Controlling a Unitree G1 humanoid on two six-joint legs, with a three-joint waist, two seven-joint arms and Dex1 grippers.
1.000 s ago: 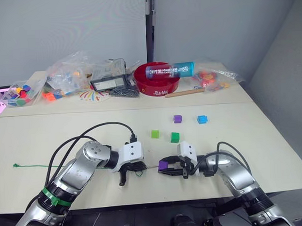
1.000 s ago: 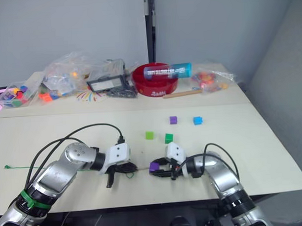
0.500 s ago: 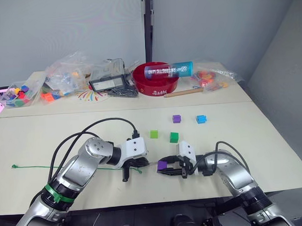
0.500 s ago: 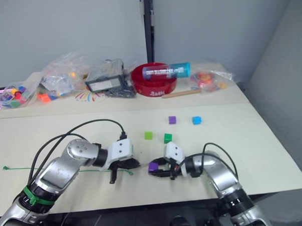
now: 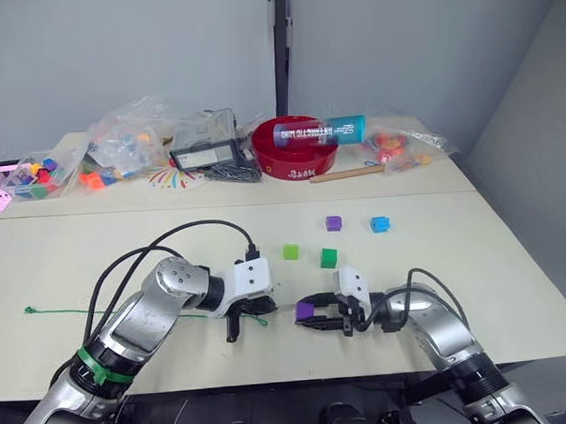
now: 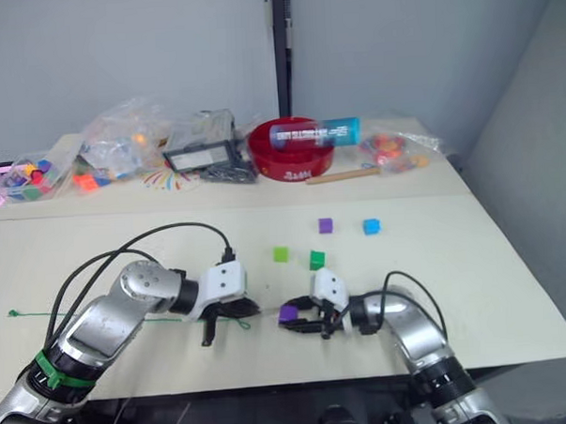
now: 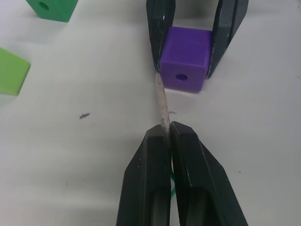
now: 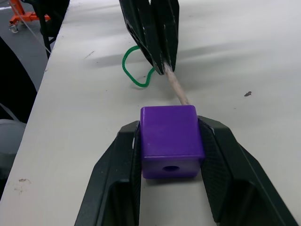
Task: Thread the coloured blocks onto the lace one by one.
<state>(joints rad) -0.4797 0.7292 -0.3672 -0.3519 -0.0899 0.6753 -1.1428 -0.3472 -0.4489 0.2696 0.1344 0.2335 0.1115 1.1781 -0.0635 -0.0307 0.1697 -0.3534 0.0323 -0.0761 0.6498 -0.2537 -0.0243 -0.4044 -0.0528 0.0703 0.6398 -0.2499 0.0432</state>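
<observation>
Progress: early. No block on the lace [image 5: 128,311] yet, as far as visible. First purple block [image 7: 185,65] is clamped in the R tool [image 8: 169,165], held low just above the desk [image 5: 511,277] near its front edge. L tool [image 7: 165,141] is clenched on the lace's pale stiff tip [image 7: 162,103].

Left to do: all five. Other purple block [image 5: 333,224], sky blue [image 5: 379,225], light green [image 5: 290,252], darker green [image 5: 328,257] sit loose on desk, well apart from both tools.

Orientation: tip's long axis runs from L tool toward the held block, roughly level w/ desk. Tip end meets the block's edge beside the R tool's finger [image 7: 160,28], off to one side of the hole [image 7: 181,76], not in it. Block's hole faces the L tool; bore axis approx. parallel to tip. Judgement: needs a small sideways correction before push-through.

Rest of lace trails across desk to robot's left, small loop [image 8: 136,70] behind L tool.
</observation>
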